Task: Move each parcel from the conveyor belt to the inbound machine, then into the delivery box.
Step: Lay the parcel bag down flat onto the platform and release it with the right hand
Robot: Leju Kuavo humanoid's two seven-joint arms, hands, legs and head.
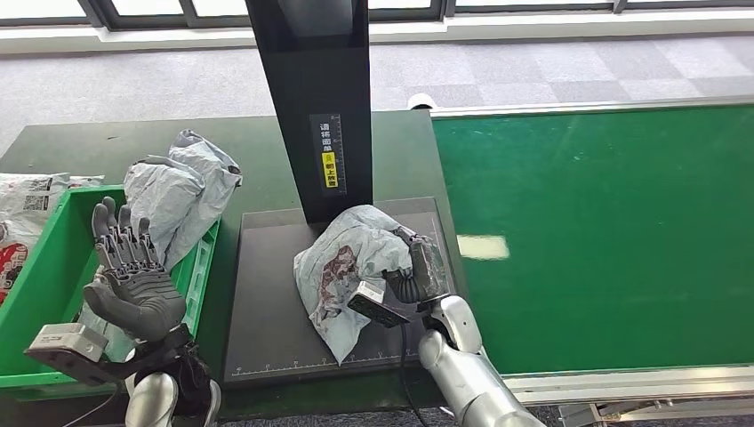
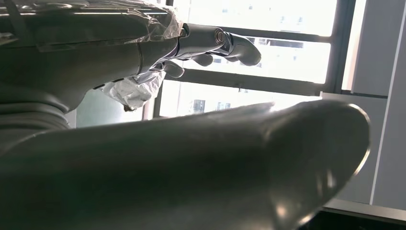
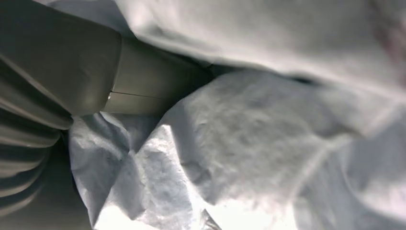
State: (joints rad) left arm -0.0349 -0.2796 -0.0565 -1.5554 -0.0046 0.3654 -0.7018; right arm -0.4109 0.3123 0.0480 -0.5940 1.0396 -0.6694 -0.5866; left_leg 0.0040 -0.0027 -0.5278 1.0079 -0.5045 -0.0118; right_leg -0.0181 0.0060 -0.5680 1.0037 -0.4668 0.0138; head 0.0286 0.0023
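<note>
So I was about halfway on this one: my right hand (image 1: 418, 271) had its fingers clamped on the grey parcel (image 1: 351, 267), which sat on the inbound machine's platform (image 1: 267, 294), off the conveyor belt (image 1: 605, 231). Another parcel (image 1: 178, 200) already leaned in the green delivery box (image 1: 200, 267). My left hand (image 1: 133, 276) hovered there, fingers apart, holding nothing.

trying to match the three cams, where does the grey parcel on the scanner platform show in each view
Head view: the grey parcel lies on the dark platform at the foot of the black column, with the right hand against its side.
Left wrist view: not in it.
Right wrist view: its crinkled grey wrap is pressed up close.
Shared landmark: the right hand, whose thick grey thumb lies against the parcel.
</note>
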